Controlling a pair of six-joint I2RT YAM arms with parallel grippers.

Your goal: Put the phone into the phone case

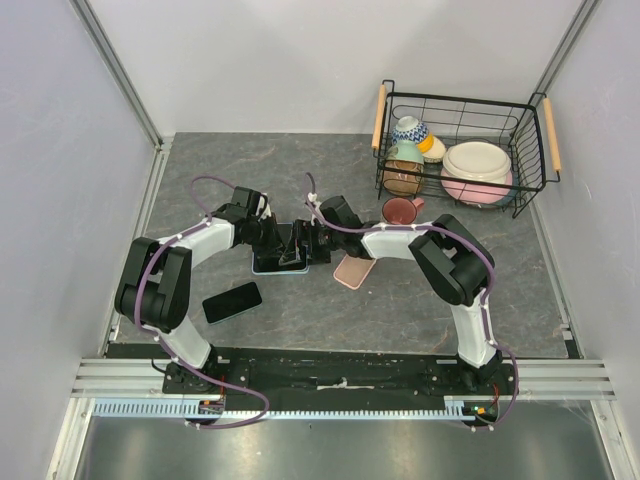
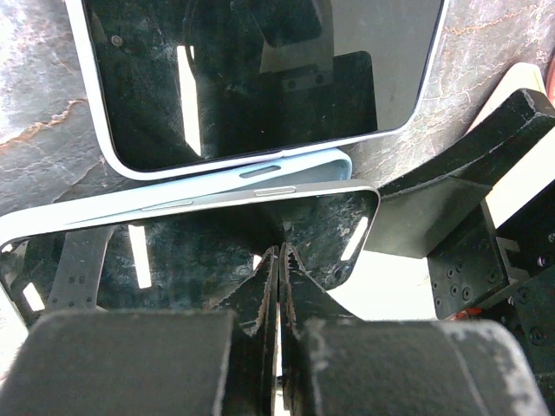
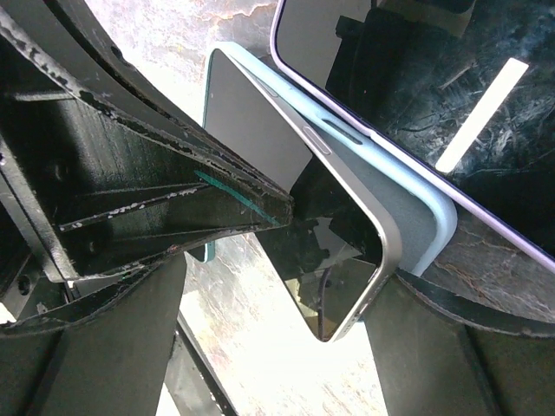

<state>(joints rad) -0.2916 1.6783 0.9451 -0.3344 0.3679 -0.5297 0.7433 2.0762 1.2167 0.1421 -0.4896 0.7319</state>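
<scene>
Top external view: the phone (image 1: 283,250) is lying partly in the pale blue phone case (image 1: 268,268), mid-table, between the two grippers.
Step in hand: seating appears to be under way; in the left wrist view the phone's (image 2: 217,251) silver edge is still standing proud of the case rim (image 2: 173,192).
Left gripper (image 2: 279,286): clenched tight on nothing, its tips pressing on the phone's glass.
Right gripper (image 3: 329,286): jaws spread wide, straddling the phone's (image 3: 347,225) corner, grasping nothing.
Next move: pressing the raised edge down evenly until it is snapping in, I judge.
Count: three phones visible across the views, including a black one (image 1: 232,301) left of the case; one pink case (image 1: 354,271) to the case's right; one wire basket (image 1: 545,140) of bowls.
</scene>
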